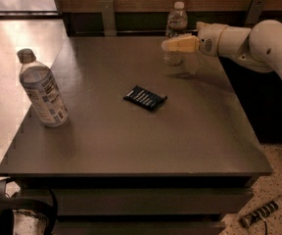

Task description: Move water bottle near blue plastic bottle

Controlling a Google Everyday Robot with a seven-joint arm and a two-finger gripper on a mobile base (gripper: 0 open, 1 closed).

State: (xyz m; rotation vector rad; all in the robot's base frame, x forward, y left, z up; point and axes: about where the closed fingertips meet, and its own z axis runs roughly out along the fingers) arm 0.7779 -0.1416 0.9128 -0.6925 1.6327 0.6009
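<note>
The water bottle (176, 19), small and clear with a white cap, stands upright near the far edge of the dark table (204, 131), right of centre. My gripper (173, 44) reaches in from the right at the bottle's mid-height, and its cream tip crosses in front of the bottle's body. The blue plastic bottle (43, 92), larger with a grey cap and a blue-and-white label, stands upright near the table's left edge, far from the water bottle.
A flat black packet (145, 97) lies in the middle of the table between the two bottles. A wall with a ledge runs behind the far edge. A cable (13, 212) and a small tool (263, 212) lie on the floor below the front.
</note>
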